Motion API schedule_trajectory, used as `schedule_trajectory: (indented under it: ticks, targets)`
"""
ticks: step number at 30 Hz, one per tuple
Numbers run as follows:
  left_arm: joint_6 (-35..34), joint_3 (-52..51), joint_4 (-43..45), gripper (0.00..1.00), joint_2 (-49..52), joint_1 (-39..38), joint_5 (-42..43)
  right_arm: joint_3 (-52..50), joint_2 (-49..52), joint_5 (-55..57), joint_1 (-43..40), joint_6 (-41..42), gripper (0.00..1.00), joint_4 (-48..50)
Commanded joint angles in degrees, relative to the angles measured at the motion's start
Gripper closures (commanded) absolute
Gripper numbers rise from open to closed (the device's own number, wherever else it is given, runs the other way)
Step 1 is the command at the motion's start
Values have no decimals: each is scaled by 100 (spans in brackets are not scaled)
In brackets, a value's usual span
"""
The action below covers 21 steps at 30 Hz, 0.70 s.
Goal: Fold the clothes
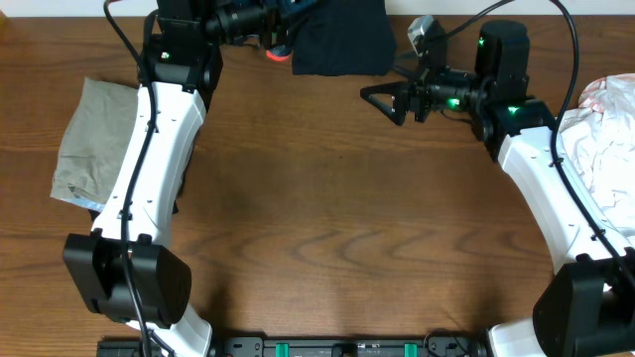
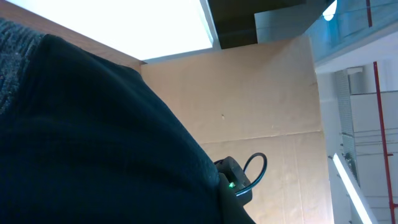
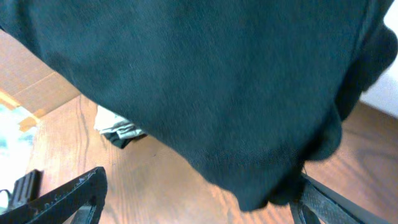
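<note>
Jaws of the left gripper [image 1: 266,38] pinch the long black soft-fabric trousers [image 1: 342,38] at the far edge of the brown wooden table [image 1: 327,218]; the right gripper [image 1: 382,99] gapes just beside them. Left wrist: dark cloth hides the fingers. Right wrist: spread fingers [image 3: 68,196] flank the hanging fabric. A second hold seems pending; next, close on cloth.

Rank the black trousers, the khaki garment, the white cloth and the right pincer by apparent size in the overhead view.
1 to 3. white cloth, black trousers, khaki garment: too alike to rank, since each is cut off by the frame edge or an arm.
4. right pincer: clearly smallest.
</note>
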Motion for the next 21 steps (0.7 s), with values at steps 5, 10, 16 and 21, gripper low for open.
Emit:
schedule_trajectory:
  ticks: [5,10,16,21]
  targets:
    - [-120,118,103,94,-284,-13,210,42,50,-4,42,92,12,273]
    - [-144,118,103,94,-284,-13,223,42,50,240,42,90,17,286]
    - [-140,118,103,94,-284,-13,223,42,50,238,42,87,62,385]
    - [-138,118,103,94,-284,-13,225,42,50,236,42,83,82,503]
